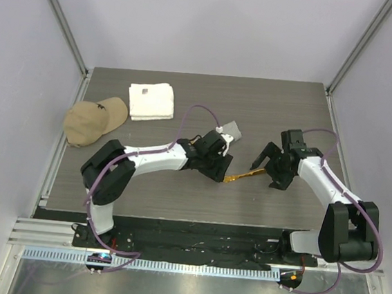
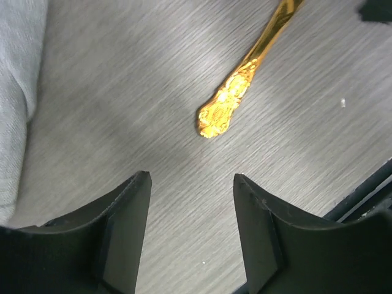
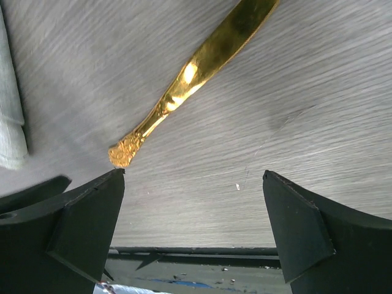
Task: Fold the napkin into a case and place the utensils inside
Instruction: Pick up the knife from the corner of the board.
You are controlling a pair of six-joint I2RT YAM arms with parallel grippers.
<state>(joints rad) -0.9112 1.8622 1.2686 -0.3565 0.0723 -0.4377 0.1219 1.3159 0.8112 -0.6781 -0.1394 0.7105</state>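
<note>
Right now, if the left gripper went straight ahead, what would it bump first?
Probably the gold utensil, lying just ahead of the open left gripper, though it might touch the table first.

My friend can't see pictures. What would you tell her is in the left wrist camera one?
A shiny gold utensil lies on the grey table, its fancy handle end pointing toward the camera. The left gripper stands open at the bottom, holding nothing. A bit of grey napkin shows at the left edge.
</note>
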